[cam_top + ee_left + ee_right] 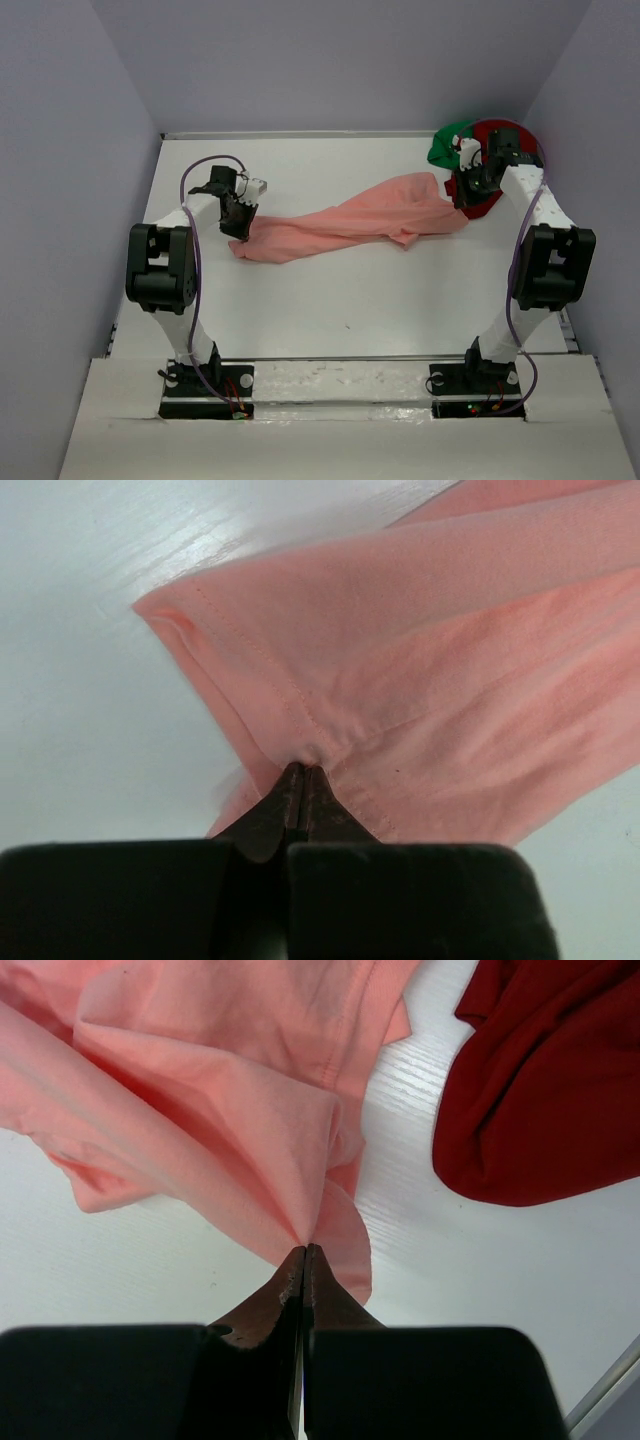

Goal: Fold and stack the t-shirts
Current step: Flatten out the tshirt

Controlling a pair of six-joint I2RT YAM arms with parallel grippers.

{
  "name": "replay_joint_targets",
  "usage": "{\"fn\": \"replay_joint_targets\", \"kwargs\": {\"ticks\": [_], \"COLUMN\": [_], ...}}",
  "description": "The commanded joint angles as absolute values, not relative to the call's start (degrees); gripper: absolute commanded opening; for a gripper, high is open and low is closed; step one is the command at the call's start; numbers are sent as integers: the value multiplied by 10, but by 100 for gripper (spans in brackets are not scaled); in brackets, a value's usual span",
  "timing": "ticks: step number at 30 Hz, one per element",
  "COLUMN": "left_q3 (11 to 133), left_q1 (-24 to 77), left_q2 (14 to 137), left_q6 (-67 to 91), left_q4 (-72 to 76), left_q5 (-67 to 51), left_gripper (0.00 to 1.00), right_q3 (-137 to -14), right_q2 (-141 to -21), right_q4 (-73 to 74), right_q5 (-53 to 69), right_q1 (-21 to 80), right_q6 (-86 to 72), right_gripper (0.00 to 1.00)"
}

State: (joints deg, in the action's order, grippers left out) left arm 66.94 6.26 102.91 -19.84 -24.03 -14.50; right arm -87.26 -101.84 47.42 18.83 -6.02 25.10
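Closest to the lens on the left wrist view is the left claw, pinched tight on a stitched hem corner of the salmon-pink shirt. Same deal on the other side: the right claw is clamped together on a bunched fold of it. From above, the shirt runs as a twisted rope across the bench, from roughly 9 o'clock up toward 2 o'clock. The dark red shirt and green shirt sit heaped in the corner at 1 o'clock, right by the right claw.

Looks like the spread-out step before folding. Probably best to lift both ends evenly, keep the tension gentle so the twist drops out, and pull toward 6 o'clock, away from the red heap, before laying it flat.
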Motion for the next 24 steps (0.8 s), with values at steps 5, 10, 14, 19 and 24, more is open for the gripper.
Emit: {"fn": "replay_joint_targets", "kwargs": {"ticks": [5,10,14,19,24], "left_q3": [686,693,693,689,687], "left_q1": [61,62,62,64,67], "left_q2": [942,940,941,933,925], "left_q6": [-208,-215,-218,-219,-221], "left_q4": [-236,-243,-245,-240,-236], "left_q5": [-151,-147,-143,-128,-118], "left_gripper": [0,0,0,0,0], "right_q3": [-879,-881,-882,-885,-890], "right_q2": [-1021,-1021,-1021,-1022,-1024], "right_q4": [474,475,475,476,478], "right_q5": [186,187,188,187,187], "right_q1": [-64,-64,-64,-64,-64], "right_q6": [254,255,254,255,254], "right_gripper": [0,0,0,0,0]}}
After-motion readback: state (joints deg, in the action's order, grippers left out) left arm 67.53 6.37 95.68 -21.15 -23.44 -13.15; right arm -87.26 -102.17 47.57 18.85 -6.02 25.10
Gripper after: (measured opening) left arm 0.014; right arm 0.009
